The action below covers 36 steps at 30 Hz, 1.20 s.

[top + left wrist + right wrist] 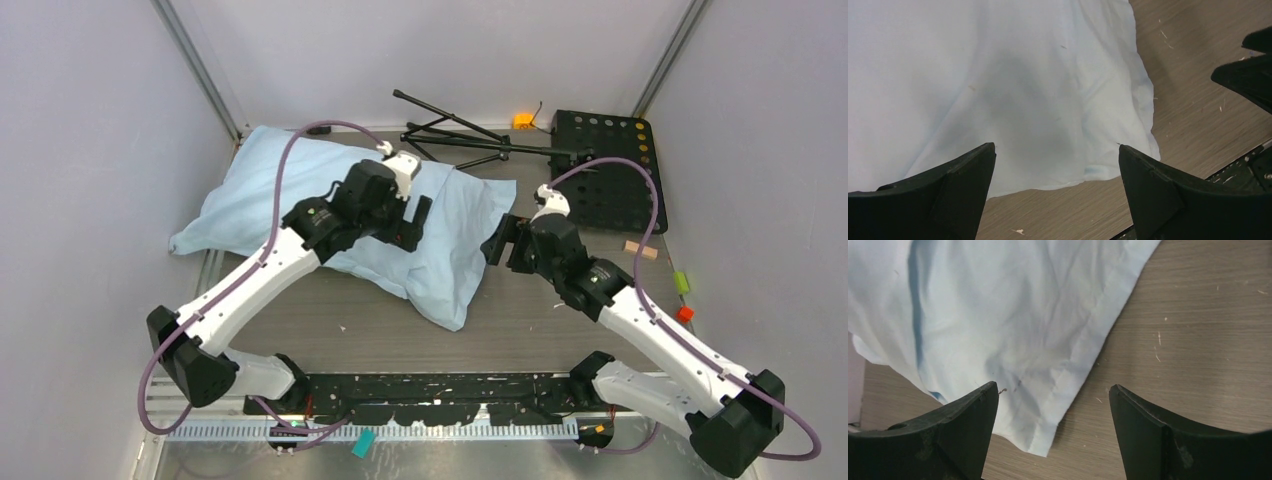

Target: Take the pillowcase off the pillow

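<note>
**Fig.** The pillowcase (pixel 250 205) lies on the bench (pixel 520 320), light blue face up, with the pillow wholly hidden inside it. Its long axis runs from the far left toward the near right. Your left end effector (pixel 416 228) hangs over the right half of the pillowcase, jaws wide apart, holding nothing. Your right end effector (pixel 503 243), likewise wide and empty, stands just beside the flat right-hand hem (pixel 1095 340), which lies to its left. The right arm is nearer that hem, probably the open end.
</note>
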Each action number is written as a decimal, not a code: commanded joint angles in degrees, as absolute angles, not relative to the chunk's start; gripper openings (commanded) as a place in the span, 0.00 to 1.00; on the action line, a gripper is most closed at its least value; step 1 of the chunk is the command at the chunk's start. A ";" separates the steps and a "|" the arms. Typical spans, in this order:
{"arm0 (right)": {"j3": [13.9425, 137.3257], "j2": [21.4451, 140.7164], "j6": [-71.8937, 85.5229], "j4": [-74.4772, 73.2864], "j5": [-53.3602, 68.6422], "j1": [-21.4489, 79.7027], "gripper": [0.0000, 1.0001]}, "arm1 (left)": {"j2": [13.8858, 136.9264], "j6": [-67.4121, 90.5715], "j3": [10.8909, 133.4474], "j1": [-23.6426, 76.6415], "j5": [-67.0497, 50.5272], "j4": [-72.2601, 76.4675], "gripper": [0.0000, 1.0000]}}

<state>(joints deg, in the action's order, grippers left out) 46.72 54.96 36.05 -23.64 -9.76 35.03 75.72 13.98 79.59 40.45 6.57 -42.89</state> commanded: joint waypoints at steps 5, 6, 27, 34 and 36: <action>37.86 48.72 33.29 -13.35 -10.87 35.03 0.85 | 78.99 5.71 82.02 44.44 8.03 -37.85 0.97; 36.75 48.39 32.88 -11.86 -10.86 35.00 0.84 | 80.10 5.38 82.67 44.66 7.68 -38.20 0.97; 31.98 50.88 32.36 -0.77 -10.39 35.00 0.83 | 102.24 6.37 99.73 45.40 12.80 -49.39 0.96; 34.41 56.10 32.97 -0.21 -8.33 35.01 0.83 | 97.07 11.86 90.42 37.18 2.68 -42.64 0.72; 35.98 58.17 32.72 -0.20 -7.44 35.01 0.83 | 96.78 12.98 89.17 35.20 0.39 -42.30 0.62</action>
